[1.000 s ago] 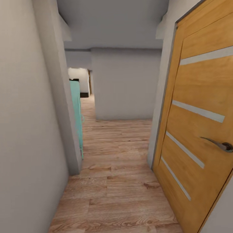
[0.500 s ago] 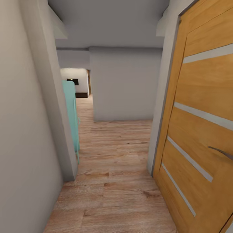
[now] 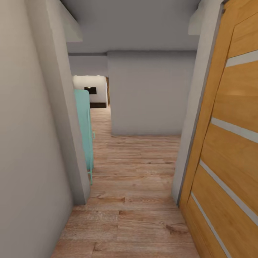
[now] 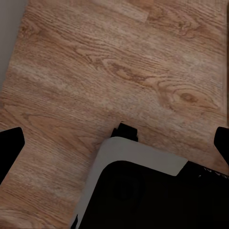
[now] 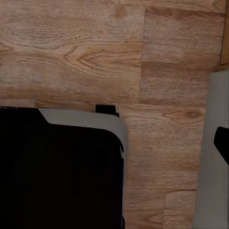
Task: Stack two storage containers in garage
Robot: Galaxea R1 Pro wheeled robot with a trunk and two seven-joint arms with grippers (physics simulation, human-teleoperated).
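The two storage containers are out of view. I am in a narrow hallway with a light wood plank floor (image 3: 136, 172). In the left wrist view my left gripper (image 4: 114, 143) hangs open over the planks, with a dark fingertip (image 4: 10, 143) at each side edge and nothing between them. In the right wrist view my right gripper (image 5: 114, 143) also looks open and empty: one fingertip (image 5: 222, 143) sits at the edge, the other merges with my dark base (image 5: 62, 171).
A tall wooden door (image 3: 229, 143) with pale stripes lines the right side. A grey wall (image 3: 32, 143) closes the left, with a turquoise panel (image 3: 85, 129) past its corner. A grey wall (image 3: 150, 93) faces me ahead, and the passage runs on to its left toward a lit room (image 3: 91, 89).
The whole head view has shifted: the camera moved forward along the hallway. The wooden door looms larger at the right and its handle has left the picture.
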